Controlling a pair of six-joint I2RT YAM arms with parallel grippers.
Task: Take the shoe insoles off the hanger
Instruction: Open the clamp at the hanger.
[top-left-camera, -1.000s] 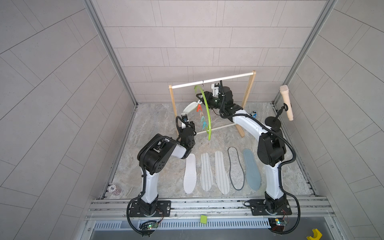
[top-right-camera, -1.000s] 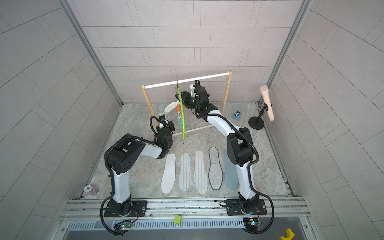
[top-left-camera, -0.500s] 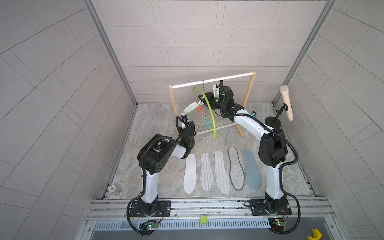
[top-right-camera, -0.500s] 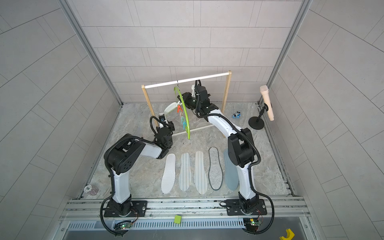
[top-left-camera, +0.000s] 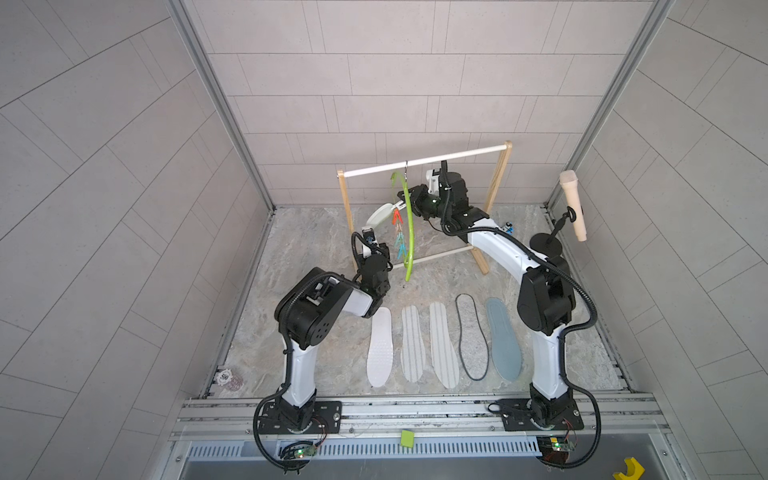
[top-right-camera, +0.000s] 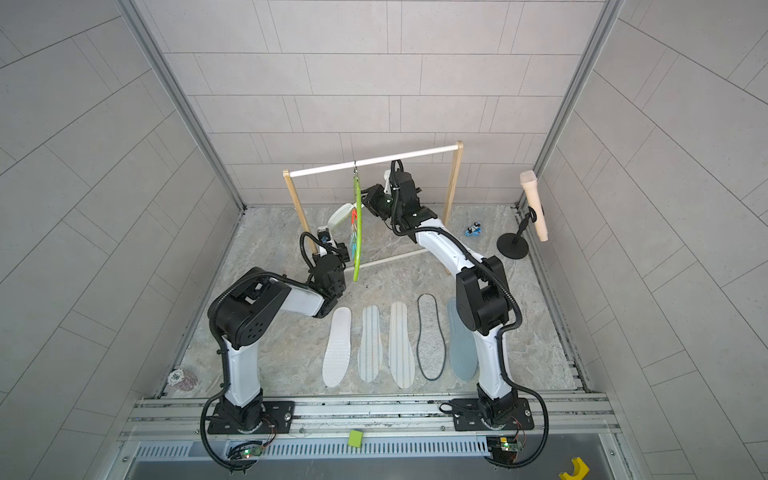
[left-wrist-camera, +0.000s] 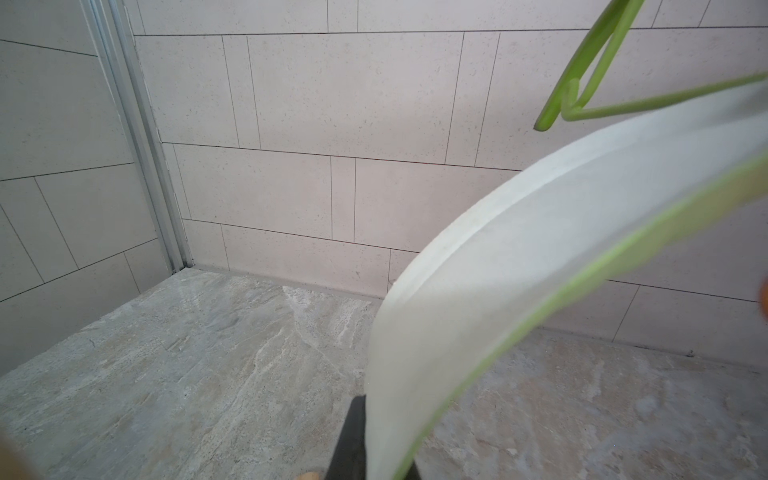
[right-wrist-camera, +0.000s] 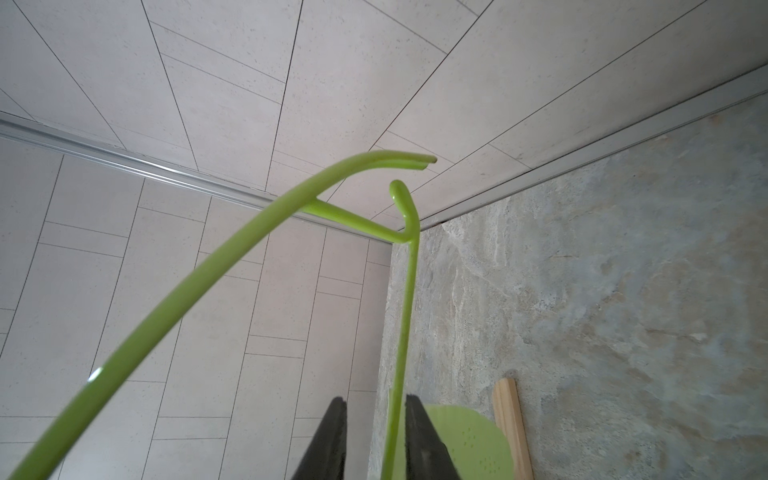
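Swinging back toward the left post of the wooden rack (top-left-camera: 497, 178), the green hanger (top-left-camera: 409, 232) now has its low tip nearer that post than half a second ago, and your right hand (right-wrist-camera: 375, 419) has been squeezing in. Your right hand is up under the rack's top rod. Its two fingers stand on each side of the hanger's thin bar, with a gap left on one side, so it is not pinching yet. Your left hand (left-wrist-camera: 380, 436) is by the rack's left post, clenched on the low end of the mint insole (top-left-camera: 379, 215). That insole slants up in the air to the hanger, just beside the orange peg (top-left-camera: 397, 217); you cannot tell if the peg bites it. In front of the rack, five insoles lie flat in a row on the desk (top-left-camera: 316, 249), from the white dotted insole (top-left-camera: 380, 347) to the blue-grey insole (top-left-camera: 503, 338).
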